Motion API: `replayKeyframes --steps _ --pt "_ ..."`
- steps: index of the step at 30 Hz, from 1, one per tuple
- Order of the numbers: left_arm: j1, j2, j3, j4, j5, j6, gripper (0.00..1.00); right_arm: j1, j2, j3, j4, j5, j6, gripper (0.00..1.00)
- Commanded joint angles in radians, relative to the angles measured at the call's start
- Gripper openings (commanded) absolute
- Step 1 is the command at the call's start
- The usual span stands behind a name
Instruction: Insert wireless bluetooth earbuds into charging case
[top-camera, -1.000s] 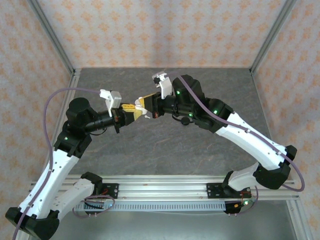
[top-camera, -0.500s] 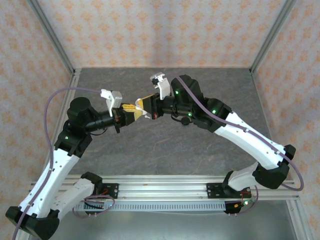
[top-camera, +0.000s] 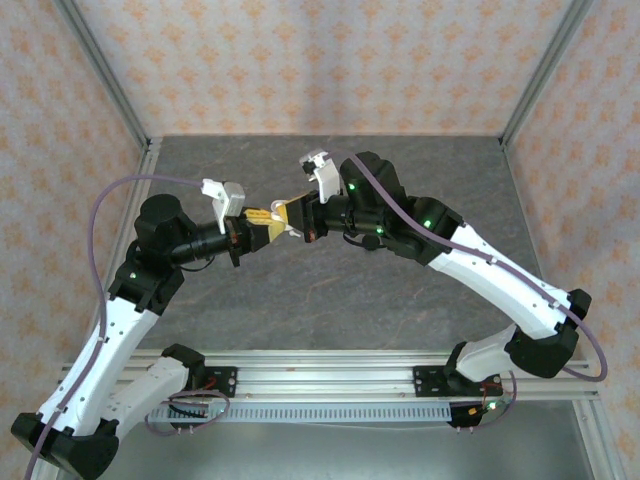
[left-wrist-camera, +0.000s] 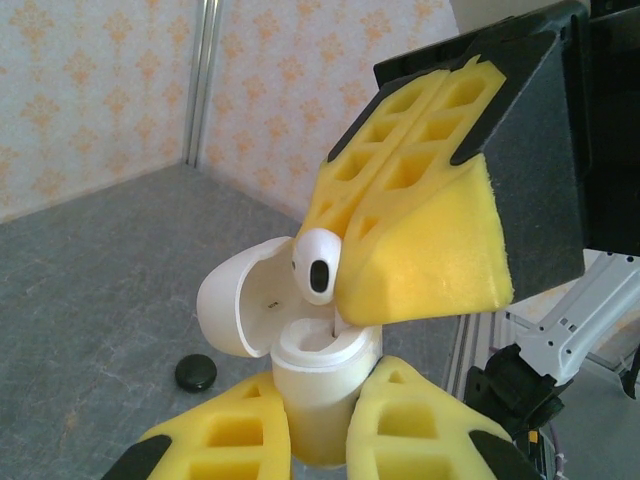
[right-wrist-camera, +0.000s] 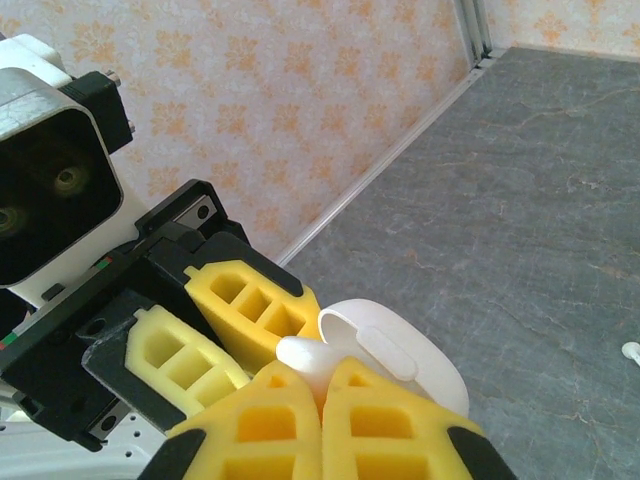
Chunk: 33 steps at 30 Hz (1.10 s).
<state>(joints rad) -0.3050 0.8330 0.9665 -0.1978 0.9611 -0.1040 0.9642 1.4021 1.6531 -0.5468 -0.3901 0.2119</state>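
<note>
Grey stone-look worktop (top-camera: 330, 300) ringed by patterned walls, left end effector (left-wrist-camera: 325, 420) pinching open white charging case (left-wrist-camera: 320, 380) aloft, right end effector (right-wrist-camera: 320, 395) pinching white earbud (left-wrist-camera: 317, 265) right at the case's mouth, black disc (left-wrist-camera: 195, 373) lying on the worktop

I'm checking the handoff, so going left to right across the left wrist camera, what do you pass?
Small black object → open lid of the charging case → white earbud → right gripper's fingers, shut on that earbud.
</note>
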Motion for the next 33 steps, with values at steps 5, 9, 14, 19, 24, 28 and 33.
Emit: replayKeyframes --steps 5,9,14,19,24,28,33 --pt "0.006 -0.014 0.046 0.012 0.005 0.028 0.00 0.004 0.012 0.000 -0.053 -0.012 0.004 0.04" --pt "0.007 -0.018 0.047 0.002 0.005 0.032 0.00 0.003 0.011 0.006 -0.051 -0.011 0.006 0.13" --pt "0.007 -0.018 0.044 0.001 0.003 0.035 0.00 0.004 0.009 0.010 -0.053 -0.005 0.004 0.22" --pt "0.007 -0.014 0.040 0.009 -0.001 0.034 0.00 0.003 0.011 0.020 -0.045 -0.005 0.003 0.29" --pt "0.006 -0.014 0.037 -0.002 -0.017 0.039 0.00 0.003 0.014 0.047 -0.043 0.001 0.002 0.33" --pt "0.006 -0.029 0.015 -0.034 -0.064 0.058 0.00 0.001 0.016 0.097 -0.054 0.020 -0.009 0.35" --pt "0.006 -0.083 -0.066 -0.034 -0.156 0.066 0.00 -0.017 0.050 0.171 -0.110 0.015 -0.008 0.35"
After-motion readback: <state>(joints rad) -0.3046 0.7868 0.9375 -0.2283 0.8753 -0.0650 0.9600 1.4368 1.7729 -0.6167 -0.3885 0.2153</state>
